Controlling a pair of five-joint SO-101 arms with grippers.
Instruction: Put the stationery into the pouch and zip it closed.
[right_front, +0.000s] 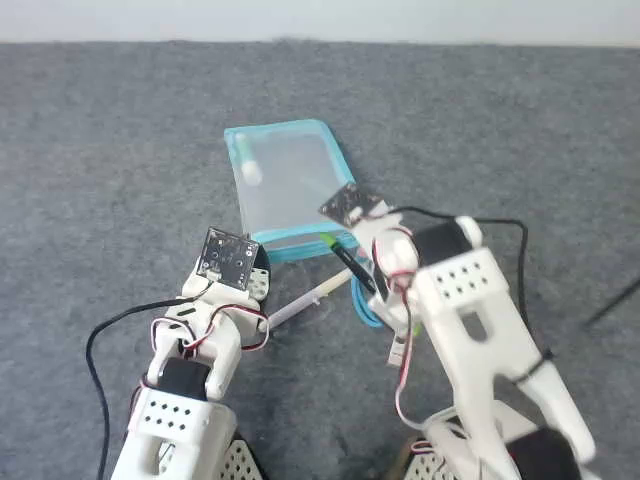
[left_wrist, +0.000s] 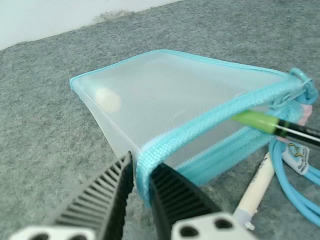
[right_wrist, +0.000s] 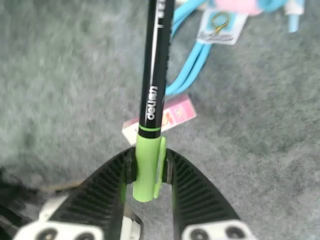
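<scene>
At frame centre, the left hand (left_wrist: 141, 168) pinches the translucent pouch (right_front: 285, 185) by its teal zipper edge. The right hand (right_wrist: 148, 165) clamps a black pen (right_wrist: 155, 75) by its green cap, its far end cut off.

We cannot tell what the pale lump (left_wrist: 107, 99) inside the pouch (left_wrist: 165, 95) is. We lose the far end of the black pen (right_wrist: 156, 65) past the right wrist view's edge, and the left wrist view's edge cuts off the blue cord (left_wrist: 276, 155).

This looks like a robotics lab: a table (right_front: 90, 150) covered with grey felt, a plain white wall (right_front: 320, 18), two arms (right_front: 185, 400) with bare cables (right_front: 91, 350).
</scene>
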